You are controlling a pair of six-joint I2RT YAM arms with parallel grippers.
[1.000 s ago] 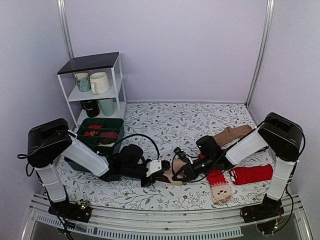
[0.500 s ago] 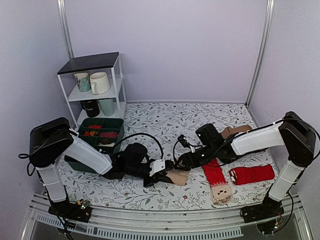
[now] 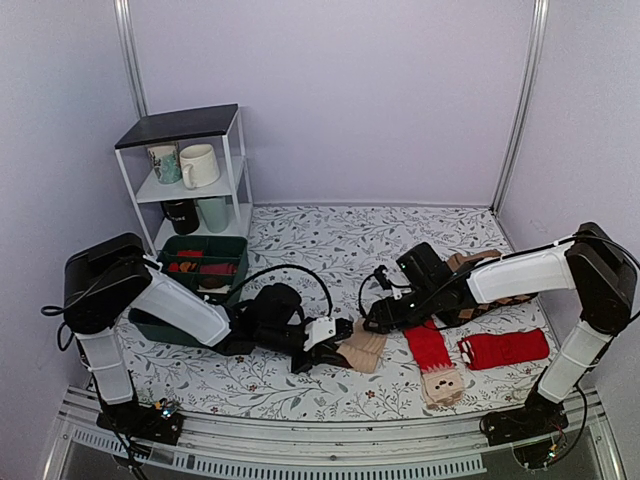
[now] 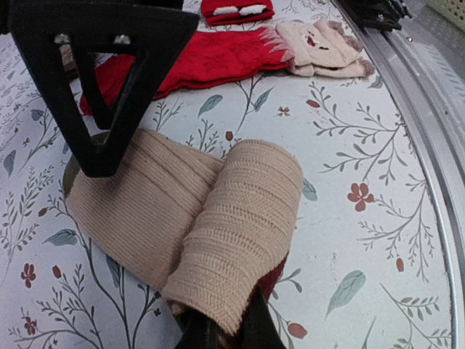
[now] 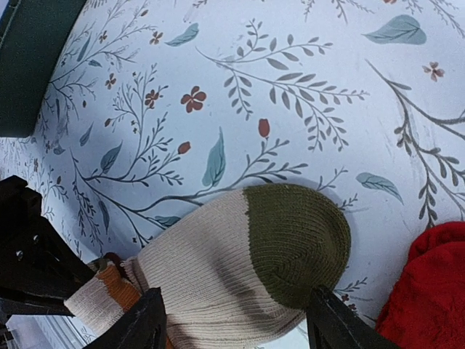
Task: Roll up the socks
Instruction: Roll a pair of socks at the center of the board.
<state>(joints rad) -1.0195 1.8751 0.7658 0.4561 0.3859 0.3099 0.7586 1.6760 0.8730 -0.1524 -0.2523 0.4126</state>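
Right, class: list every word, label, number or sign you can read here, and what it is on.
No readable text. The patterned mug on the shelf has a print too small to read; the beige sock, face sock and tablecloth show only patterns.

Pale lilac walls (image 3: 350, 100) enclose a white tabletop (image 3: 330, 240) printed with leaves and flowers. A white-framed shelf unit (image 3: 180, 125) with a black top stands far left. Light is even.
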